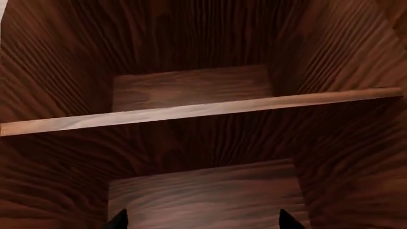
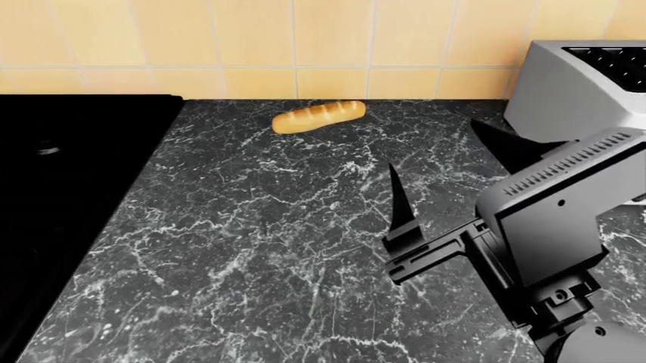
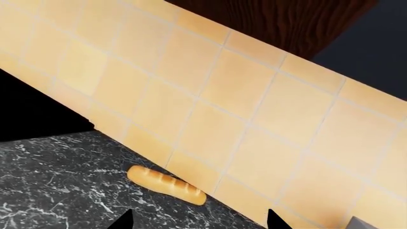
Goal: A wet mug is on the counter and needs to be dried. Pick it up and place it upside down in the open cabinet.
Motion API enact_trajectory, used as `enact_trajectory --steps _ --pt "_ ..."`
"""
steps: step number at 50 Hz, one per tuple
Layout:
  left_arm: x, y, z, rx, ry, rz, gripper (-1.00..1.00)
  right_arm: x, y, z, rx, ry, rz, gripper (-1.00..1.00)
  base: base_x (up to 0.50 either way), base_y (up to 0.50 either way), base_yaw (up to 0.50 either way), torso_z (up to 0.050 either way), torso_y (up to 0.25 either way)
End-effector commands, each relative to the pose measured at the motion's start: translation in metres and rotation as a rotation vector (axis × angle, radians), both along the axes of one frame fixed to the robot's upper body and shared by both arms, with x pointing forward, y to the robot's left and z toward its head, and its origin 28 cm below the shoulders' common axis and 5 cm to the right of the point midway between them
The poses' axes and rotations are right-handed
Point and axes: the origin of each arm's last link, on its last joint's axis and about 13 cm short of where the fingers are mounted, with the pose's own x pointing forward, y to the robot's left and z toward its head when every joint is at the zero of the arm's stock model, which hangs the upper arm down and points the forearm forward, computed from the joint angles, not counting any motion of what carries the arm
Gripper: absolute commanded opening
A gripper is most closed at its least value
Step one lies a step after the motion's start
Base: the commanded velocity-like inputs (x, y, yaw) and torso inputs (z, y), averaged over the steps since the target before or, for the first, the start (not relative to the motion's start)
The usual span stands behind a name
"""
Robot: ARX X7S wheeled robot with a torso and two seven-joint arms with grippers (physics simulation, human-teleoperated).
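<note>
The mug is out of view in every frame. The dark marble counter (image 2: 262,249) fills the head view. My right gripper (image 2: 432,144) hovers over the counter's right part, open, with nothing between its dark fingers (image 2: 400,204). In the right wrist view the same gripper (image 3: 200,222) points toward the tiled wall, with only its two tips showing, far apart. My left gripper (image 1: 203,222) is open and empty. It faces the inside of the open wooden cabinet (image 1: 190,47), toward the back wall. A thin shelf (image 1: 203,110) crosses above.
A bread roll (image 2: 318,116) lies near the tiled wall (image 2: 302,45) and is also seen in the right wrist view (image 3: 167,183). A white toaster (image 2: 576,83) stands at the back right. The black stovetop (image 2: 60,189) borders the counter on the left.
</note>
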Motion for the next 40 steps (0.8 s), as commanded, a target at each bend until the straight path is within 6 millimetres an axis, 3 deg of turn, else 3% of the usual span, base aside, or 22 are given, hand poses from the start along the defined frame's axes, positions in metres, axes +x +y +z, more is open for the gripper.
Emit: enact_trajectory --steps 1,24,40 --pt "-0.009 -0.003 0.005 0.007 0.038 -0.109 1.00 0.000 0.002 0.001 -0.003 0.001 0.001 1.00 0.00 0.00 0.00 0.000 0.000" --pt "-0.043 -0.003 0.015 0.032 0.097 -0.329 1.00 0.000 0.004 0.002 -0.004 0.002 0.001 1.00 0.00 0.00 0.00 0.000 0.000" --pt "-0.087 0.003 0.001 0.064 0.071 -0.387 1.00 0.002 0.004 0.002 0.006 0.011 0.002 1.00 0.00 0.00 0.00 0.000 0.000"
